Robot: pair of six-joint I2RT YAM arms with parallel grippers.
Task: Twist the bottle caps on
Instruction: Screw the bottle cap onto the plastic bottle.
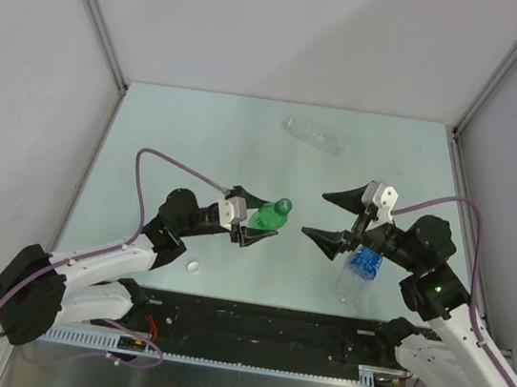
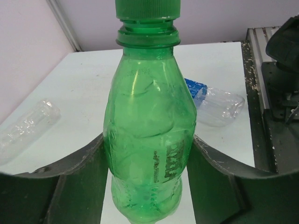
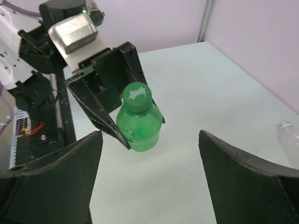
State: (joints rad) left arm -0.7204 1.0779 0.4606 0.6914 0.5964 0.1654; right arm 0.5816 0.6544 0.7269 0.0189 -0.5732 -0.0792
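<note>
My left gripper [image 1: 256,224] is shut on the translucent green bottle [image 1: 270,216], its jaws pressing both sides of the body [image 2: 149,135]. The bottle points toward the right arm, and a green cap [image 2: 148,9] sits on its neck. My right gripper [image 1: 319,216] is open and empty, a short way off and facing the capped end [image 3: 137,95]. A white cap [image 1: 193,266] lies on the table near the left arm. The blue-labelled bottle [image 1: 361,269] lies under the right arm. The clear unlabelled bottle [image 1: 315,136] lies at the back.
Grey walls close the table [image 1: 189,136] in on three sides. A black rail with cabling [image 1: 258,333] runs along the near edge between the arm bases. A purple cable [image 1: 144,182] loops above the left arm.
</note>
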